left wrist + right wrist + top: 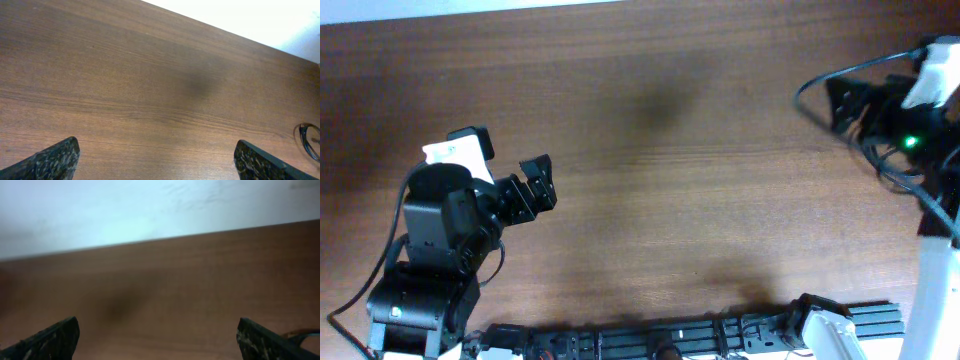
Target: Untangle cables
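Brown wood-grain table (660, 200), black slotted rail (865, 320) along its near edge

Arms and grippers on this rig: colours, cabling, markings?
Both arms are black. The left arm carries a white block at the wrist; the right arm has a white part, a green light and looping black wiring. The left gripper and right gripper have blunt black fingers with a speckled surface. No legible markings.

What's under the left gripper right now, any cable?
Only bare table shows beneath the open left gripper. A thin cable loop lies off to the side, cut off by the left wrist view's right edge. The fingertips hide the wood under them.
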Tool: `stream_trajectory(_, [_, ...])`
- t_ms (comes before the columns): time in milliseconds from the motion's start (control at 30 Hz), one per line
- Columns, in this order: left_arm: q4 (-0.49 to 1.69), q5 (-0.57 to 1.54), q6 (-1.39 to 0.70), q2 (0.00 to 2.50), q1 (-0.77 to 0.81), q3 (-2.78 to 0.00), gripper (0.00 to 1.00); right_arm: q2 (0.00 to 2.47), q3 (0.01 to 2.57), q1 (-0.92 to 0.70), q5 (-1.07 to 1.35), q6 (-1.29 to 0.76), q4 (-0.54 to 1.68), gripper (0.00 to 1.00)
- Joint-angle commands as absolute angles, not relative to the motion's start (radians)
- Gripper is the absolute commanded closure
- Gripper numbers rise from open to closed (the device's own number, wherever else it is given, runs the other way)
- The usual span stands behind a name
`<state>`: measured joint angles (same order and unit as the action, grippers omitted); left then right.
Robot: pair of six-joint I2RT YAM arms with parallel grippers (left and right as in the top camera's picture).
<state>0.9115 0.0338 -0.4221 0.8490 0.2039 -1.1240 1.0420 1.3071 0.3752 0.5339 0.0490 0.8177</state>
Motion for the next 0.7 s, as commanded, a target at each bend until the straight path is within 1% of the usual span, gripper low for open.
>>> stream_trajectory(0, [0.913,0.013,-0.383,0.831,0.207,-1.161,0.02,0.938,1.323,0.269,0.393,0.101,0.867,0.01])
stream_trajectory(100, [0.929,-0.009,-0.372,0.790,0.207,-1.161,0.14,0.833,1.323,0.205,0.343,0.101,0.921,0.01])
stream_trajectory(167, [0.936,-0.009,-0.373,0.757,0.207,-1.160,0.16,0.764,1.319,0.178,0.342,0.101,0.958,0.01])
stream_trajectory(200, [0.942,-0.023,-0.374,0.728,0.207,-1.160,0.24,0.707,1.305,0.161,0.343,0.101,0.965,0.01])
stream_trajectory(233, [0.952,-0.038,-0.374,0.715,0.207,-1.160,0.26,0.682,1.296,0.154,0.342,0.101,0.966,0.01])
stream_trajectory(500, [1.098,-0.254,-0.400,0.607,0.207,-1.148,0.29,0.491,1.139,0.148,0.343,0.101,0.978,0.01])
stream_trajectory(667, [1.100,-0.267,-0.407,0.509,0.207,-1.063,0.30,0.387,1.052,0.148,0.334,0.103,0.961,0.01])
